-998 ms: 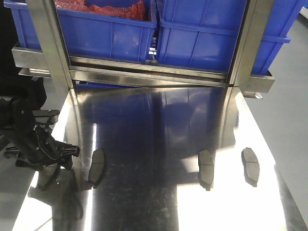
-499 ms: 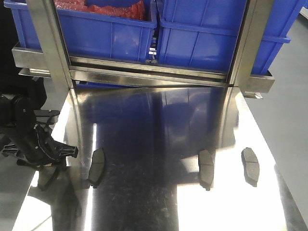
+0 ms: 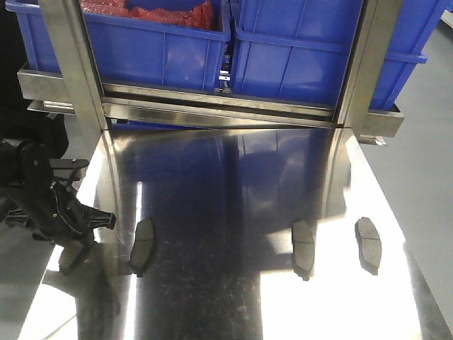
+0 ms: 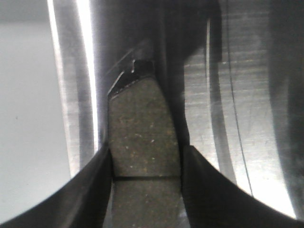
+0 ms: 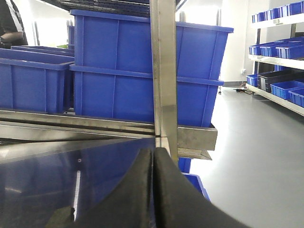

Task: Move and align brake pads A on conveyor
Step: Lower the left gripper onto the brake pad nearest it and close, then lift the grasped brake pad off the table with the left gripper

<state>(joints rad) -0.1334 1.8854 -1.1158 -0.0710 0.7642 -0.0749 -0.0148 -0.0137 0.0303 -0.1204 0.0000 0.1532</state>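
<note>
The left claw (image 4: 145,159) was clenched on a brake pad (image 4: 142,128), with its dark fingers (image 4: 95,190) pressed against the pad's two long edges on either side of the centre groove. The pad's grey face was turned toward the wrist camera. In the front view this claw sat at the left edge of the shiny steel counter (image 3: 226,297). I could not tell whether the gripped pad rested on the steel or hung just above it.

A second pad (image 3: 141,244) lay flat on the counter just right of that claw. A third pad (image 3: 303,248) and a fourth pad (image 3: 369,243) lay near each other, well apart from it on the right side. All three pointed roughly away from the robot.

The right claw (image 5: 153,154) was clenched on nothing, its fingertips pressed together, and it was raised facing the rack.

Behind the counter, a steel shelf (image 3: 212,106) carried two blue bins side by side. The left bin (image 3: 141,49) held red items (image 3: 141,10). The contents of the right bin (image 3: 304,64) were hidden. The right wrist view showed stacked blue bins (image 5: 142,71) whose insides could not be seen
</note>
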